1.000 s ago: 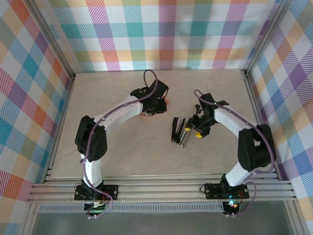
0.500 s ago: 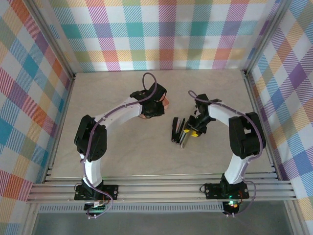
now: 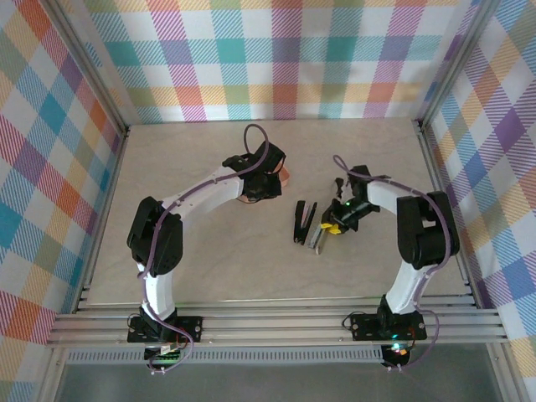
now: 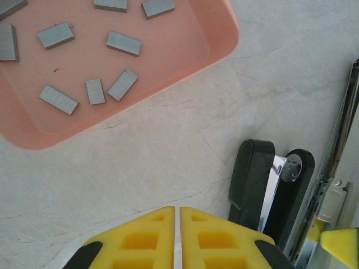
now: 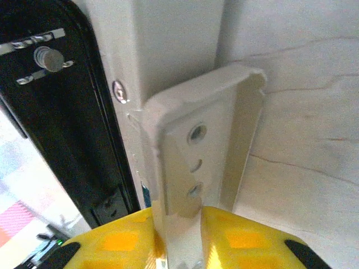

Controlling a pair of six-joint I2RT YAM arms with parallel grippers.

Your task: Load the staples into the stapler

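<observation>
The stapler (image 3: 300, 223) lies opened out at the table's middle, black arms (image 4: 252, 179) spread beside its pale metal magazine channel (image 5: 207, 123). My right gripper (image 3: 328, 226) is shut on that channel, a yellow finger (image 5: 247, 235) pressed to each side. Several grey staples (image 4: 123, 42) lie loose in the salmon tray (image 4: 185, 45). My left gripper (image 4: 177, 224) hovers over bare table between tray and stapler. Its fingers are shut, with nothing visible between them.
Aluminium rails and plaid walls (image 3: 50, 167) fence the table on the left, back and right. The tray (image 3: 286, 173) sits just behind the left wrist. Bare tabletop (image 3: 218, 260) stretches in front of the stapler toward the arm bases.
My right gripper has closed onto the stapler's metal channel and shifted slightly toward the near right. My left gripper has closed the last bit and barely moved.
</observation>
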